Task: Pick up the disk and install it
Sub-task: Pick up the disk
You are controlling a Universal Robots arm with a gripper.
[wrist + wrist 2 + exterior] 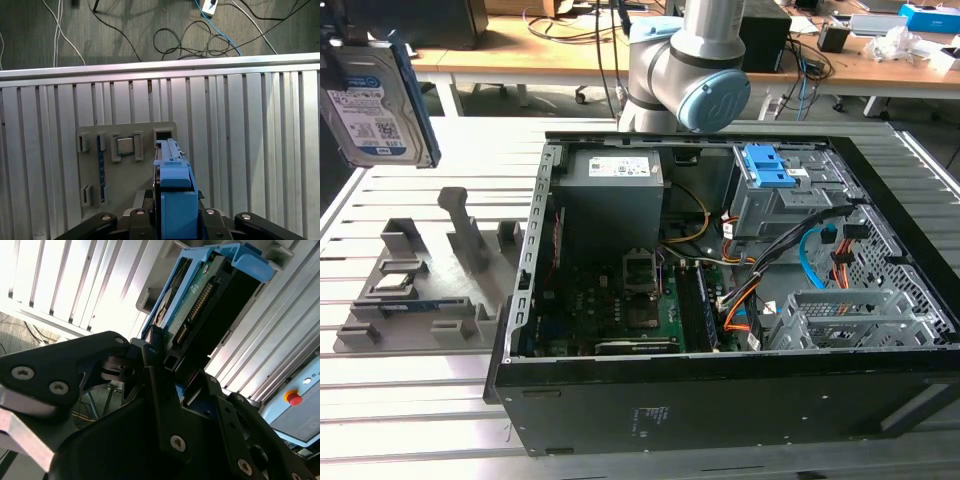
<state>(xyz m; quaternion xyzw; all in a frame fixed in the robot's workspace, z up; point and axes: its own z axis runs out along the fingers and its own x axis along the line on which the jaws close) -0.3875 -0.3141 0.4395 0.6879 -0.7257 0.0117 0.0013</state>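
Observation:
The disk, a silver hard drive with a white-and-blue label and blue caddy rails, hangs in the air at the exterior view's upper left, above the slatted table and to the left of the open computer case. In the second wrist view my gripper is shut on the disk, its black fingers clamping the end near the connector. The first wrist view looks along the held disk from above, with the gripper around it and the grey fixture plate directly below.
The grey fixture plate lies on the aluminium slat table, holding a small square chip and a blue strip. Inside the case sits a blue-fronted drive cage amid cables. A red stop button shows nearby.

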